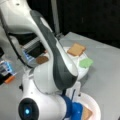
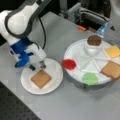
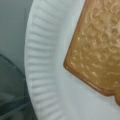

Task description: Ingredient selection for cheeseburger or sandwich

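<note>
One toast down on the plate, the gripper just above its far edge.

The gripper hangs low over the paper plate, its fingertips just off the toast, which lies flat and alone beneath and in front of it; the jaws are wide open, and they grasp nothing visible. Away to the tool's side, on the divided tray, sit the patty, cheese, second toast, red disc and green leaf. In the wrist view the toast fills the corner. Risk: with the fingers this close, a sideways move could nudge the toast or drag the light plate.
</note>
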### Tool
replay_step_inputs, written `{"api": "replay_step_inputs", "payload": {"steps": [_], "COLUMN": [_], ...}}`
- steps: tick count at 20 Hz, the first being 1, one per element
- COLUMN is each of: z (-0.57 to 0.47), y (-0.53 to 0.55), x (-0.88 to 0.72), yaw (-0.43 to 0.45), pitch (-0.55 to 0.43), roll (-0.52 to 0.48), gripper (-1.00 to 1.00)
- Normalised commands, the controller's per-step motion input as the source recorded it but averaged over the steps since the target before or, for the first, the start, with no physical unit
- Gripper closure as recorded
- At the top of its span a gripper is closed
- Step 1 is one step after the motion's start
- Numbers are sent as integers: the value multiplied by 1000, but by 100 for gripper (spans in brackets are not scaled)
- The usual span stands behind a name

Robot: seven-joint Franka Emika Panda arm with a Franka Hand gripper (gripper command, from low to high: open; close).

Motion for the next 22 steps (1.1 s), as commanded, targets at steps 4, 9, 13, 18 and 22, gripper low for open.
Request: {"api": "replay_step_inputs", "payload": {"steps": [4,9,13,18,22], "z": [173,263,307,181,124], "y": [-168,-37,61,260,346], "x": [-14,-254,-489,-537,-536], "yaw": [169,38,-119,-243,-287], "pitch": [100,138,137,17,-70], "roll": [-96,-151,-199,-310,-539], "gripper": [-100,-100,-100,-100,-100]}}
